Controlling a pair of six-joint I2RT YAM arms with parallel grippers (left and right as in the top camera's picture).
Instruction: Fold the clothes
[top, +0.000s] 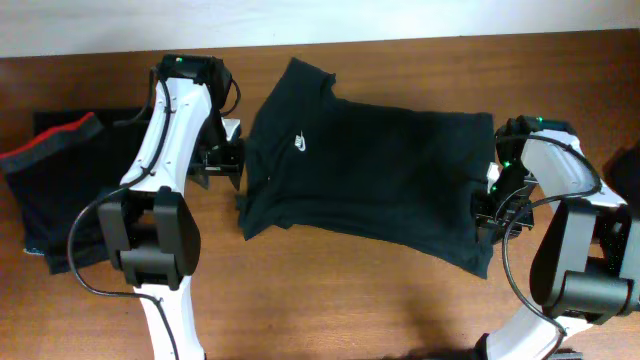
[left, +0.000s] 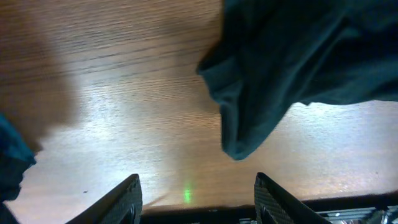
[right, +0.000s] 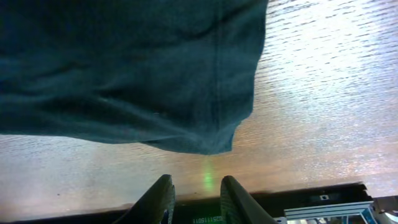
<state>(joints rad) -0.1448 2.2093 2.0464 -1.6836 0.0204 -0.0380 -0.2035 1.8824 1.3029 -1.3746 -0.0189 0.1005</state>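
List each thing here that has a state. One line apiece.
black T-shirt: laid across the table, wrinkled, not gripped.
garment with red-and-grey waistband: lying at the table's left end, partly under the left arm, untouched.
left gripper: open wide, empty, short of the T-shirt's edge.
right gripper: open narrowly, empty, short of the T-shirt's edge.

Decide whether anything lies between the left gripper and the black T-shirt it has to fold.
Nothing visible does. In the left wrist view, only the wooden table shows between the open left gripper and the black T-shirt, whose nearest edge lies just ahead.
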